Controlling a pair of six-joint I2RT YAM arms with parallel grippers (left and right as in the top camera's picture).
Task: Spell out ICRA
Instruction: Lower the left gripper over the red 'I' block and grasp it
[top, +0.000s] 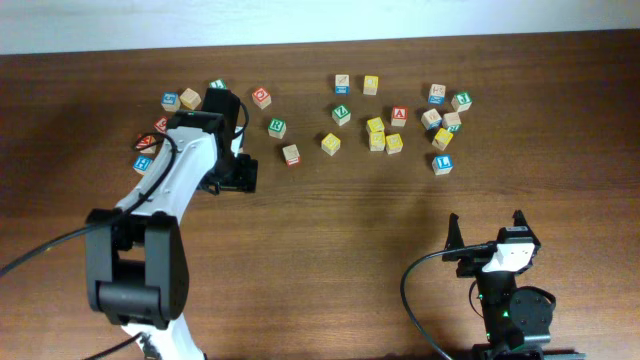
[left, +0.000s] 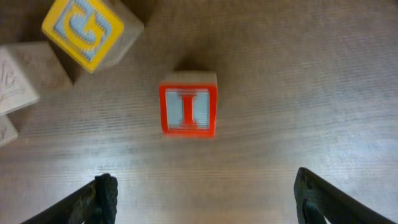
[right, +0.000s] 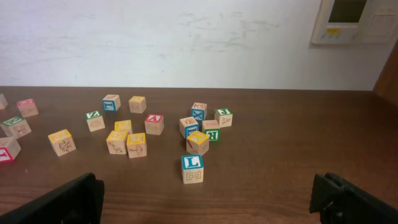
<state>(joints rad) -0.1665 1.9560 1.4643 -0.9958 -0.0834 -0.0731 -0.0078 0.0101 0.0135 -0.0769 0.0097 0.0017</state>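
Left tool (left: 205, 190): fingers apart, hovering over the bench (left: 311, 74), gripping nothing. Red I cube (left: 188, 111) lies flat on the bench just ahead of the gap, untouched. Right tool (right: 205, 193): fingers apart, empty, well apart from that cube

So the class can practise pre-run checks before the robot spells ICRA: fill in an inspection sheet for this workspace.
Surface: brown wooden table, no spills seen.
Job's things: red I cube flat on the table under the left gripper; red A cube among the middle cubes.
Clutter: other alphabet cubes scattered, such as blue L cube and yellow-framed G cube.
Grippers: left gripper open over the I cube, not touching; right gripper open, holding nothing.
Cables: black cable loops near the right gripper.
Surroundings: white wall, wall panel.
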